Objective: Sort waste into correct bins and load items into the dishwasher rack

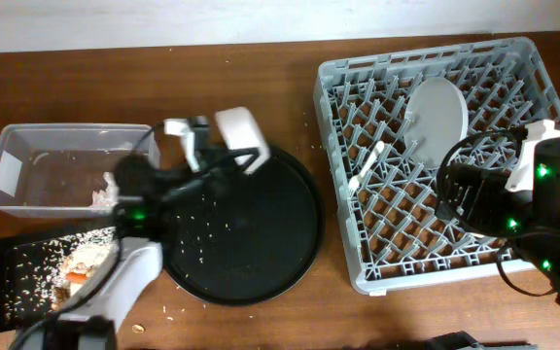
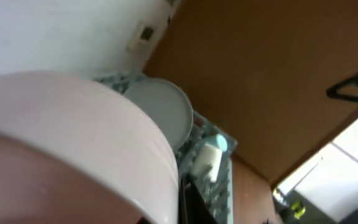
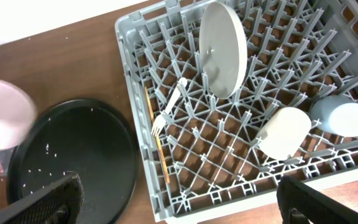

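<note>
My left gripper (image 1: 224, 148) is shut on the small white bowl (image 1: 239, 128) and holds it above the far edge of the round black tray. In the left wrist view the bowl (image 2: 73, 143) fills the left half. The grey dishwasher rack (image 1: 343, 146) holds the upright white plate (image 3: 222, 46), the white cup (image 3: 284, 132) and the light-blue cup (image 3: 340, 115). My right gripper (image 3: 185, 208) is open and empty above the rack's right part. The flat black tray (image 1: 8, 292) holds rice scraps and the orange stick (image 1: 78, 276). The clear tub (image 1: 27, 156) holds something white, likely the tissue (image 1: 101, 193).
The large round black tray (image 1: 261, 233) lies between the bins and the rack, with scattered rice grains on it. A white fork (image 3: 169, 106) and a thin brown stick (image 3: 159, 146) lie in the rack's left part. Crumbs lie on the table near the front.
</note>
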Robot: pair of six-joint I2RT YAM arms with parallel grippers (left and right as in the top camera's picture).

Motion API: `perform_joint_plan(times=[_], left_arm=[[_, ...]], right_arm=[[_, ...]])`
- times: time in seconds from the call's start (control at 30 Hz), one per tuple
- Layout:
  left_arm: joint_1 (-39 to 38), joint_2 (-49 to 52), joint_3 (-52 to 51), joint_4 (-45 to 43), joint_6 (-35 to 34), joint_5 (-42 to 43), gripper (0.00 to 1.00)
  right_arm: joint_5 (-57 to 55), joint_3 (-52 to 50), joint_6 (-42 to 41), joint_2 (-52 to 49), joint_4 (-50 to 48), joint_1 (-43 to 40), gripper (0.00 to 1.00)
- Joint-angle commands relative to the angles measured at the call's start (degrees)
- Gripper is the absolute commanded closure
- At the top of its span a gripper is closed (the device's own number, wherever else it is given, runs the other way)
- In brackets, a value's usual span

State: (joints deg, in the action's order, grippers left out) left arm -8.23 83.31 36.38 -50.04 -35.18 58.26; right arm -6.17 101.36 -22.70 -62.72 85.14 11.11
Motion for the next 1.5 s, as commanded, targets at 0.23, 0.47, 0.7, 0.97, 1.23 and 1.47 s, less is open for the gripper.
perform_joint_plan(times=[0.23, 0.47, 0.7, 0.97, 1.23, 1.47], left_arm=[[-24.1, 41.6, 44.1, -5.7, -24.6, -11.2, 0.96], [-25.9, 47.3, 44.1, -6.5, -29.7, -11.1, 0.52], [-12.4, 47.2, 44.1, -2.4, -29.7, 4.9, 0.01], [3.3, 24.5, 44.1, 18.6, -11.8, 18.0, 0.01], [6.5, -27.7, 44.1, 114.9, 32.2, -73.1, 0.01], [6.5, -44.8, 44.1, 129.8, 32.2, -73.7, 0.01]], right_arm=[[-0.5, 0.2, -0.1, 0.2, 0.7, 0.1, 0.01], [-0.5, 0.2, -0.1, 0.2, 1.7, 0.1, 0.01], [-0.5, 0.2, -0.1, 0.3, 1.7, 0.1, 0.02], [-0.5, 7.8, 13.1, 8.8, 0.2, 0.1, 0.01], [-0.5, 10.1, 13.0, 13.2, 0.2, 0.1, 0.01], [2.7, 10.1, 13.0, 13.2, 3.1, 0.1, 0.01]])
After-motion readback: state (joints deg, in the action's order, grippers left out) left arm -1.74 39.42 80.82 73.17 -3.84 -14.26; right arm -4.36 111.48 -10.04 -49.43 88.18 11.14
